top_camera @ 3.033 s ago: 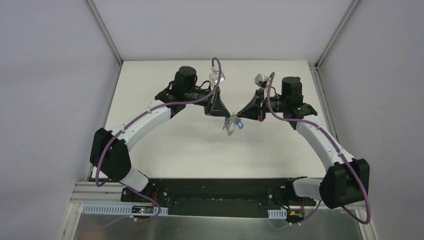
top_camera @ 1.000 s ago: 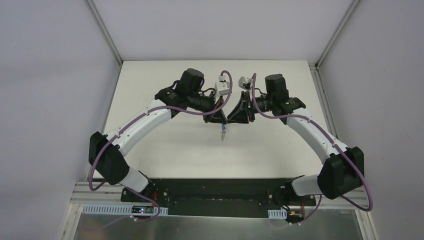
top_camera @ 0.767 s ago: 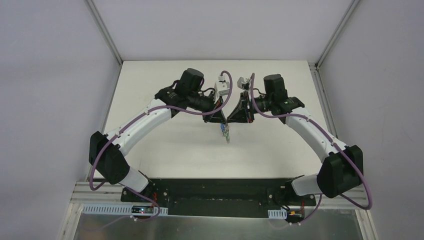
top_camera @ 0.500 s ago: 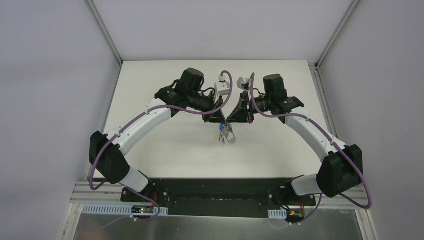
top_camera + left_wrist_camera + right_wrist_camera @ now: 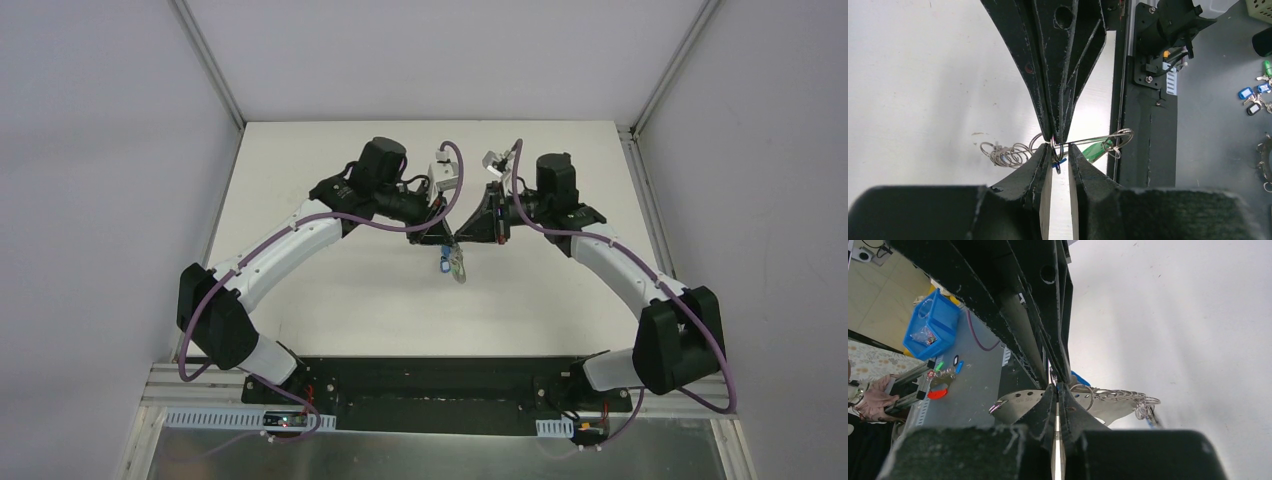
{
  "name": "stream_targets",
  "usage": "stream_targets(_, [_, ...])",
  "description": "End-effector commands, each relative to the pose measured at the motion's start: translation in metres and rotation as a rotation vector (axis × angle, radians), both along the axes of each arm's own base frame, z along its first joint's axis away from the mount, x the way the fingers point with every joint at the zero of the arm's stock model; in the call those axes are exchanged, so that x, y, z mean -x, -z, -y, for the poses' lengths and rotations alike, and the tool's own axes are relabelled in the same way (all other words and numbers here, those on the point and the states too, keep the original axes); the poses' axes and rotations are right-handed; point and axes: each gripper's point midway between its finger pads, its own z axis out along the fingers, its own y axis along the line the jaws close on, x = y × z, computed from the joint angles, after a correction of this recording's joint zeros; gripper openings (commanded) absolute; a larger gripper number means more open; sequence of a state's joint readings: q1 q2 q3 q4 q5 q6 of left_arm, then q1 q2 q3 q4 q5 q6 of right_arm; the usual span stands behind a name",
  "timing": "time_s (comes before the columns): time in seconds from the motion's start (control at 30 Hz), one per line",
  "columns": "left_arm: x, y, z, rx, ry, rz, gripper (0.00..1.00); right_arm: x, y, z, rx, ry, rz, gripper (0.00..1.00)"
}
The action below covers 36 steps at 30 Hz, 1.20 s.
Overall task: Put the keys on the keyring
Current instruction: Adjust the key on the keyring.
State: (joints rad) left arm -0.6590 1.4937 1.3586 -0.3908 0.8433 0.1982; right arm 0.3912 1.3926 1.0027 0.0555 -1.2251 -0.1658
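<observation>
My two grippers meet tip to tip above the table's middle. My right gripper (image 5: pixel 461 238) (image 5: pixel 1056 386) is shut on the pale grey keyring (image 5: pixel 1018 402), which hangs below the tips (image 5: pixel 459 268) and shows edge-on in the left wrist view (image 5: pixel 1098 138). My left gripper (image 5: pixel 447 238) (image 5: pixel 1060 149) has its fingers slightly parted around a small ring carrying the blue key (image 5: pixel 1059 162) (image 5: pixel 441 265). The green key (image 5: pixel 1093 151) hangs against the keyring. The row of linked rings (image 5: pixel 1005 154) (image 5: pixel 1128 396) trails off one end.
The white table (image 5: pixel 350 290) lies below. The black base rail (image 5: pixel 1143 100) is at its near edge. Spare keys (image 5: pixel 1253 95) and a blue bin (image 5: pixel 930 322) sit off the table beyond the rail.
Since 3 s ago both arms have closed in until the fingertips met. The keyring has swung and turned below them. The right wrist has shifted slightly right in the last half second.
</observation>
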Motion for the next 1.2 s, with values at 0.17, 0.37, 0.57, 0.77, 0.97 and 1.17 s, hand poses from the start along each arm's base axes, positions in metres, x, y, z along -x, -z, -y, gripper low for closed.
stream_targets(0.17, [0.004,-0.026,0.001,0.101,0.005,0.003,0.16,-0.01,-0.041,0.009,-0.151,0.055,0.029,0.0])
stream_targets(0.37, [-0.006,-0.029,0.001,0.142,-0.033,-0.021,0.14,-0.015,-0.044,0.012,-0.192,0.083,-0.002,0.0])
stream_targets(0.57, [-0.011,-0.032,0.005,0.153,-0.044,-0.035,0.1,-0.016,-0.045,0.011,-0.213,0.085,-0.013,0.0])
stream_targets(0.77, [-0.015,-0.036,0.008,0.16,-0.05,-0.034,0.17,-0.015,-0.04,0.012,-0.207,0.081,-0.02,0.0])
stream_targets(0.97, [-0.018,-0.04,0.008,0.172,-0.049,-0.022,0.18,-0.013,-0.039,0.012,-0.205,0.075,-0.019,0.0])
stream_targets(1.17, [-0.019,-0.045,0.006,0.178,-0.053,-0.013,0.19,-0.012,-0.038,0.012,-0.204,0.069,-0.017,0.0])
